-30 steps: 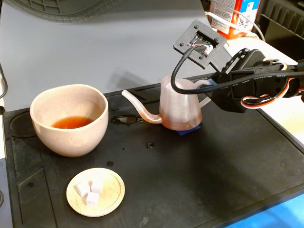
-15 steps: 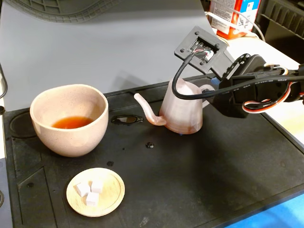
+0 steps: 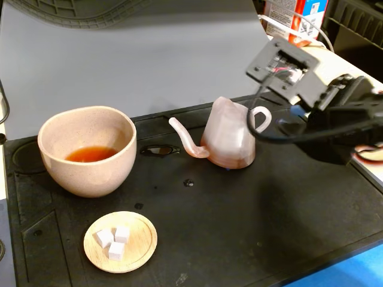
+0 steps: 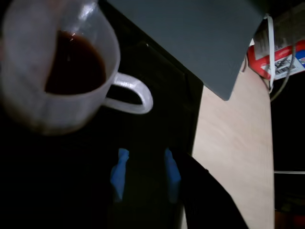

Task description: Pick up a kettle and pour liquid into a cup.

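The pinkish translucent kettle [image 3: 227, 140] stands upright on the black mat [image 3: 239, 227], spout to the left and white loop handle [image 3: 261, 118] to the right. In the wrist view the kettle [image 4: 28, 105] holds dark liquid [image 4: 76, 67], and its handle [image 4: 138, 95] points toward my gripper. My gripper [image 4: 145, 157] is open and empty, its blue pads [image 4: 119, 174] apart and just short of the handle. In the fixed view the gripper [image 3: 286, 124] is right of the kettle. The beige speckled cup [image 3: 87, 173] stands at the left with amber liquid [image 3: 90, 154] in its bottom.
A small wooden saucer [image 3: 140, 239] with three white cubes [image 3: 114, 242] lies in front of the cup. A grey sheet [image 3: 149, 54] stands behind the mat. Cartons [image 3: 299, 15] stand at the back right. The pale tabletop [image 4: 233, 152] lies beyond the mat's edge.
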You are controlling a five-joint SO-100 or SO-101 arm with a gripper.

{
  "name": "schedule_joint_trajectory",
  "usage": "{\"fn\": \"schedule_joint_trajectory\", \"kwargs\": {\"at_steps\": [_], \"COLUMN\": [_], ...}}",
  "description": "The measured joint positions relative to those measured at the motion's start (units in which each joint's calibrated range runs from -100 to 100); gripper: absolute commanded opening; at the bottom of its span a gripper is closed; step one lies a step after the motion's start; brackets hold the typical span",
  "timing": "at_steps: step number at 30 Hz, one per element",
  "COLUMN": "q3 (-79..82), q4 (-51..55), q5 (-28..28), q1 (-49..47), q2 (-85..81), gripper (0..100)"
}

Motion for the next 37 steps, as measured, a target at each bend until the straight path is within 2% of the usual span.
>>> {"fn": "schedule_joint_trajectory", "kwargs": {"at_steps": [1,5,6,8,10,12,17,24,25,26,27,29,37], "q3": [0.6,17.7,17.9,24.8,28.7,34.2,43.1,43.4,43.4,43.4,43.5,43.5,43.5], "q4": [-0.1,0.0,0.0,0.0,0.0,0.0,2.5,46.0,55.3,57.2,66.8,79.5,81.5], "q5": [-0.3,-10.4,-10.9,-16.8,-19.9,-21.9,-22.2,-22.2,-22.2,-22.2,-22.2,-22.2,-22.1], "q1": [0.0,-0.5,-0.5,-0.2,-0.2,-0.2,-0.2,2.6,2.6,2.6,2.6,2.6,2.6], "q2": [-1.5,-27.3,-28.9,-40.4,-46.8,-52.4,-62.7,-83.9,-84.0,-85.1,-86.0,-88.8,-90.0], "gripper": [1,1,1,1,1,1,1,1,1,1,1,1,1]}}
